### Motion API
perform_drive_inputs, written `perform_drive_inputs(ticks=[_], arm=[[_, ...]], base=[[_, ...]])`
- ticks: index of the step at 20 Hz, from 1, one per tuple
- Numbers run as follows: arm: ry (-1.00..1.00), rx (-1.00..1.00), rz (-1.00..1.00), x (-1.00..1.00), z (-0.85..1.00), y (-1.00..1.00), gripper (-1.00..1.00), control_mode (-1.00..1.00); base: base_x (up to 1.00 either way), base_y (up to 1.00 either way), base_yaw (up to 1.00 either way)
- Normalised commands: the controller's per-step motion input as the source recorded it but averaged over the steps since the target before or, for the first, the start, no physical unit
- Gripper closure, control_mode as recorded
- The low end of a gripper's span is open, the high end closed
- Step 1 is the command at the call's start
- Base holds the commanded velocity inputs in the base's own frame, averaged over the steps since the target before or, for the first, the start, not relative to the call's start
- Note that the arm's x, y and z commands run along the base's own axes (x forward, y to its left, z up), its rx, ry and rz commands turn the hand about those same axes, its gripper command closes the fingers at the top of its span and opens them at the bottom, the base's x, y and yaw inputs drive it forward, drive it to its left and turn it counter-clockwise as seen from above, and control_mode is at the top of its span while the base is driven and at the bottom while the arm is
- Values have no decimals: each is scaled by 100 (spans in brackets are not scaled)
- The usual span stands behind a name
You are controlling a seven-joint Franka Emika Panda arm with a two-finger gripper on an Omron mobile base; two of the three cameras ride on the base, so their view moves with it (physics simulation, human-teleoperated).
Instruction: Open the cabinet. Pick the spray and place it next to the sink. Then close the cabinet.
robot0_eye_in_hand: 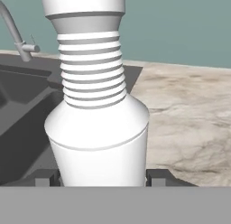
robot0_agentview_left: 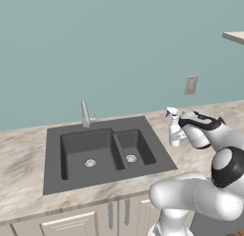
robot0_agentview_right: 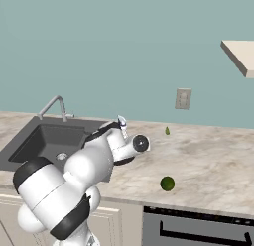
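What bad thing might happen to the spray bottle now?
1. The spray stands upright on the counter right beside the sink, between the claw fingers. If the claw pulls away crooked, it may tip the bottle.
2. A tipped bottle would probably roll into the small bowl.
3. The base cabinet doors look shut in the left base view, but the cabinet the spray came from isn't identifiable here.

Open marble counter (robot0_agentview_right: 208, 160) is seen right of the spray (robot0_agentview_left: 174, 130); only a small green fruit (robot0_agentview_right: 167, 183) near the front edge, a smaller green item farther back and a wall outlet (robot0_agentview_right: 183, 98) behind. Left side is bounded by the sink (robot0_agentview_left: 102, 154) rim, faucet (robot0_agentview_left: 85, 114) at the back. Overhead is open, with a shelf (robot0_agentview_right: 239, 55) far right.
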Motion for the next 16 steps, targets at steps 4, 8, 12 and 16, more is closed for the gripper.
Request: perform_drive_inputs(ticks=[4,8,12,16], arm=[[0,0,2,0,-28,0,100,-100],[0,0,1,0,-25,0,100,-100],[0,2,1,0,-7,-3,100,-100],[-1,4,1,0,-5,-5,100,-100]], base=[[0,0,0],[0,0,0],[0,0,0],[0,0,0]])
